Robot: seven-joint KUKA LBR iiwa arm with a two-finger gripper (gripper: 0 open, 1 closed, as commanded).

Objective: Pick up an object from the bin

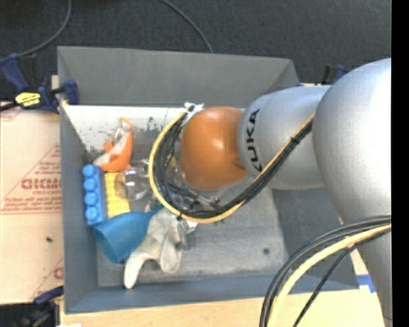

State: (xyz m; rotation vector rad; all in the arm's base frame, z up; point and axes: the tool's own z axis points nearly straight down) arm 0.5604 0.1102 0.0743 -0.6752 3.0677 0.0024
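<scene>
My gripper [184,229] reaches down below the orange wrist cover onto the left half of the bin, its tip at the crumpled white cloth-like thing [158,249]. That white thing lies near the bin's front wall. A blue cone-shaped cup [123,235] lies on its side just to the left of it. A clear, shiny plastic piece [135,182] sits beside the gripper's left side, partly hidden by the cables.
Along the bin's left wall lie a blue studded block [91,195], a yellow flat piece [113,195] and an orange-and-white thing [118,151]. The arm and its cables cover the bin's middle. Grey floor shows at the right front.
</scene>
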